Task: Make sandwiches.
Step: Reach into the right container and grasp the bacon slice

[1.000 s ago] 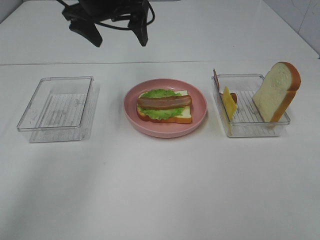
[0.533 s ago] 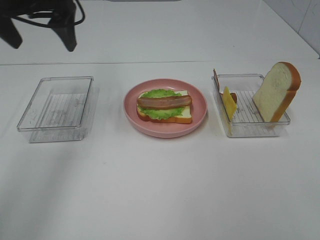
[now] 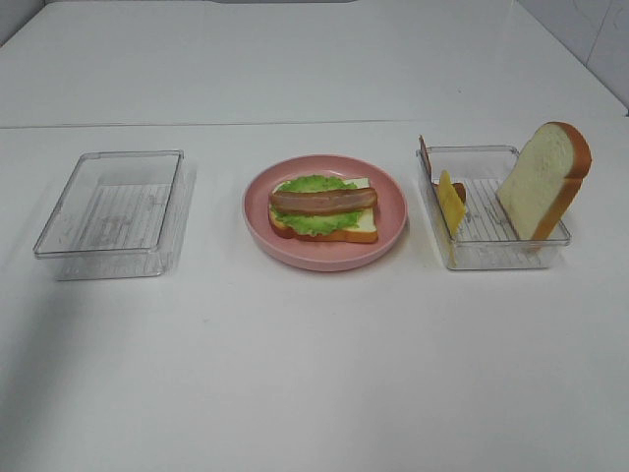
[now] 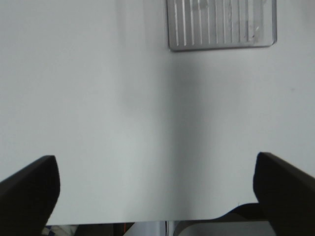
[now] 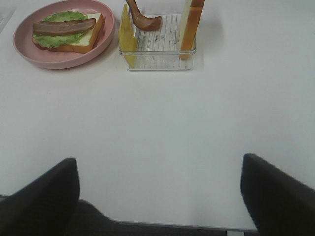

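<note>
Exterior high view: the white bench (image 3: 314, 374) carries three items in one row. The round pink plate (image 3: 257, 211) stands at the centre. The sandwich (image 3: 322, 208) lies flat on this plate and consists of three layers:
- a base bread slice (image 3: 362, 227) with an orange-brown crust;
- ruffled green lettuce (image 3: 314, 184) resting on the base bread slice;
- one brown bacon strip (image 3: 322, 200) laid lengthwise across the lettuce as the uppermost layer.

The right tray (image 3: 491, 254), of clear plastic, stands to the right of the plate, near it but not touching. It holds three loose parts. The yellow cheese slice (image 3: 452, 202) stands on edge against the wall nearest the plate. The spare bacon strip (image 3: 425, 155) leans at the far corner on the same side and projects above the rim. The loose bread slice (image 3: 539, 187) stands upright, tilted against the wall farthest from the plate, and rises well above the rim.

The left tray (image 3: 103, 264), also clear plastic, stands to the left of the plate, apart from it.

Left wrist view: the left hand (image 4: 155, 160) is set wide. Its two dark fingers (image 4: 29, 189) stand far apart, with only bench surface between them. The left tray lies ahead of the hand.

Right wrist view: the right hand (image 5: 158, 160) is likewise wide, with bare bench between its fingers. The plate, the sandwich and the right tray lie well ahead of it.
</note>
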You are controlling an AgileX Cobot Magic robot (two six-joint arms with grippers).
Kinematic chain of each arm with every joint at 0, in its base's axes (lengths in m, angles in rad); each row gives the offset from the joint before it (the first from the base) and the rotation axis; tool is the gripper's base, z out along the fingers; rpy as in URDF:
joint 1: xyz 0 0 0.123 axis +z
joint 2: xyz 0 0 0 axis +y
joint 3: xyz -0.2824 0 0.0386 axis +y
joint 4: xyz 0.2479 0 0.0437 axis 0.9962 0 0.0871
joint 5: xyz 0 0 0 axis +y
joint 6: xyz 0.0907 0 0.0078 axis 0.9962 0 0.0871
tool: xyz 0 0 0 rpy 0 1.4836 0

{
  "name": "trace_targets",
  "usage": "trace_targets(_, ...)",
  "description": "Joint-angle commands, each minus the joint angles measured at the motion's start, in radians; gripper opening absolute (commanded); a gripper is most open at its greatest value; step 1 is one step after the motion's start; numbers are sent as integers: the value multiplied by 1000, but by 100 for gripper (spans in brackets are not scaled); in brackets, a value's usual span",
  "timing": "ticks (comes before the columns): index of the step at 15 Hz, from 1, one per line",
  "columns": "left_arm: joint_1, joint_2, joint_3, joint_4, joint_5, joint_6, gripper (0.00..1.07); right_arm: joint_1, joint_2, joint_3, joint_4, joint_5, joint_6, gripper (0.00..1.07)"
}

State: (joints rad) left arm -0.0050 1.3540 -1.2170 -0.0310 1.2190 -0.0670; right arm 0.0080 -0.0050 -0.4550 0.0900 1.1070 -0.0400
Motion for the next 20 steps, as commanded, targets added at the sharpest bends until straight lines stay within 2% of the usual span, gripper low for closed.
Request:
trace_targets(1, 7, -157, 165, 3, -28, 14, 100, -7, -21, 3, 5, -3, -8, 87)
trace_targets(3, 7, -244, 235, 3, -31, 14, 100, -7, -21, 3, 5, -3, -8, 87)
trace_targets(4, 7, -339, 312, 3, -27, 12, 100, -7, -21, 3, 5, -3, -8, 87)
trace_targets(6, 7, -486, 398, 3, -23, 9, 100, -7, -21, 3, 5, -3, -8, 87)
trace_targets(7, 7, -526, 415, 3, -23, 8, 100, -7, -21, 3, 5, -3, -8, 87)
trace_targets(8, 7, -646, 469, 3, -25, 8, 100, -7, -21, 3, 5, -3, -8, 87)
trace_targets(11, 7, -895, 535, 25, -29, 9, 99, -7, -21, 3, 5, -3, -8, 87)
trace_targets(14, 7, -1019, 595, 31, -63, 11, 99, -7, -21, 3, 5, -3, -8, 87)
trace_targets(15, 7, -1070, 661, 31, -92, 34, 99, -7, -21, 3, 5, -3, -8, 87)
trace_targets(16, 7, -1078, 684, 31, -121, 43, 99, -7, -21, 3, 5, -3, -8, 87)
trace_targets(20, 7, -1083, 700, 13, -144, 59, 99, -7, -21, 3, 5, -3, -8, 87)
